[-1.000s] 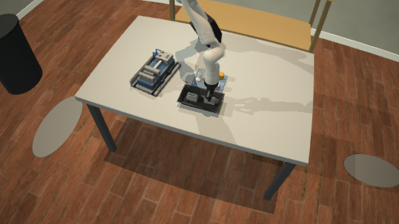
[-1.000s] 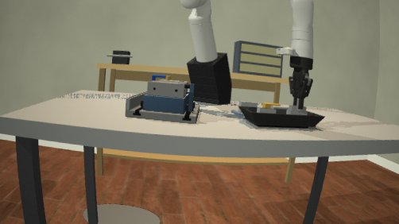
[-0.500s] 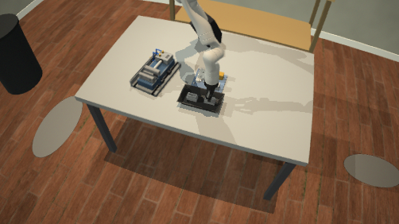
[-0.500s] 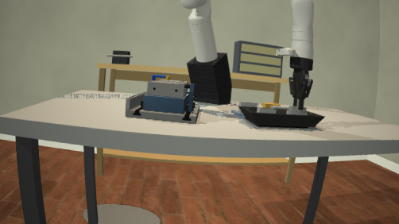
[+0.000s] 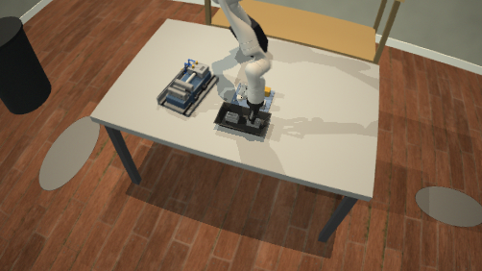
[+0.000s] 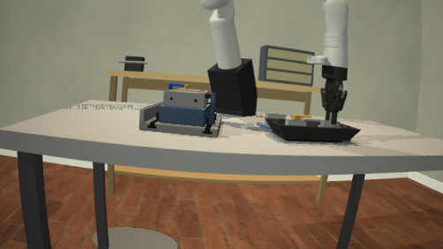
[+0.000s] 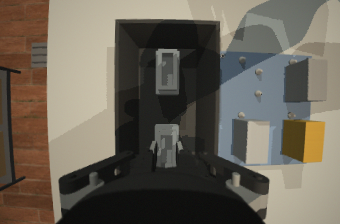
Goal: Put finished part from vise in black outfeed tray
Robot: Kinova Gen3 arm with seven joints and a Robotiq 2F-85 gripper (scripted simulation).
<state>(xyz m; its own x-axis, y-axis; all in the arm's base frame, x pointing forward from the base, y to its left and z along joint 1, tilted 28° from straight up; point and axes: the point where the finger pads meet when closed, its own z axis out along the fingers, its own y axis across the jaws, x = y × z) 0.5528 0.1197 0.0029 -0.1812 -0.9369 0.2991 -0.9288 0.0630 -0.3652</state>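
Observation:
My gripper (image 7: 166,148) is shut on the finished part (image 7: 166,144), a small grey block with a pocket on top. It holds the part low inside the black outfeed tray, at the tray's near end in the wrist view. A second grey pocketed block (image 7: 167,71) lies at the tray's far end, apart from the held one. In the top view the gripper (image 5: 253,114) reaches straight down into the tray (image 5: 243,120). In the exterior view the gripper (image 6: 333,112) stands at the right end of the tray (image 6: 312,130). The blue vise (image 5: 187,86) stands to the left of the tray.
A blue fixture plate (image 7: 268,107) lies right beside the tray, with two grey cubes (image 7: 305,80) and a yellow cube (image 7: 303,140) on it. A wooden shelf unit (image 5: 307,17) stands behind the table. A black bin (image 5: 19,67) stands on the floor at the left.

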